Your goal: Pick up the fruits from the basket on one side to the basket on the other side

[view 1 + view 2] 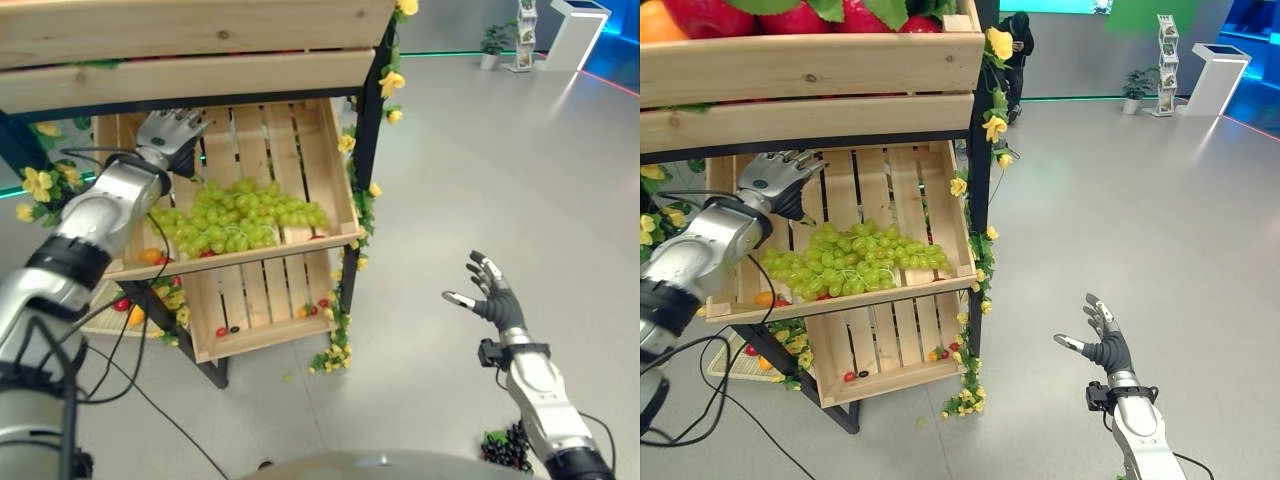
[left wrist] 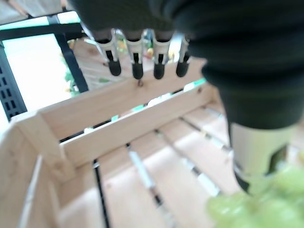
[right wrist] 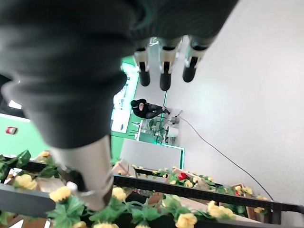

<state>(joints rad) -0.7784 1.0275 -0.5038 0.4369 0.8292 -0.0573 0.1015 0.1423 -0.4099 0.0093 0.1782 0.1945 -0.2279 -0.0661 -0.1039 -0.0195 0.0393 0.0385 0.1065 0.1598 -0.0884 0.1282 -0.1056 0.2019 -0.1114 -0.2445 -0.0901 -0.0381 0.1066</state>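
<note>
Left hand [image 1: 172, 133] reaches forward, fingers relaxed and empty; right hand [image 1: 494, 296] raised low, fingers spread wide.

Floor [image 1: 520, 170]: pale grey, smooth, faintly glossy, wide and open to the right
Far wall: lit green along its base, blue towards the right corner
White kiosk [image 1: 1217, 72]: stands at the far right, by the blue light
Potted plant [image 1: 1136, 90]: against the far wall, just beside a leaflet rack [image 1: 1166, 60]
Person [image 1: 1017, 48]: in dark clothes, standing far back
Light: bright, even
</note>
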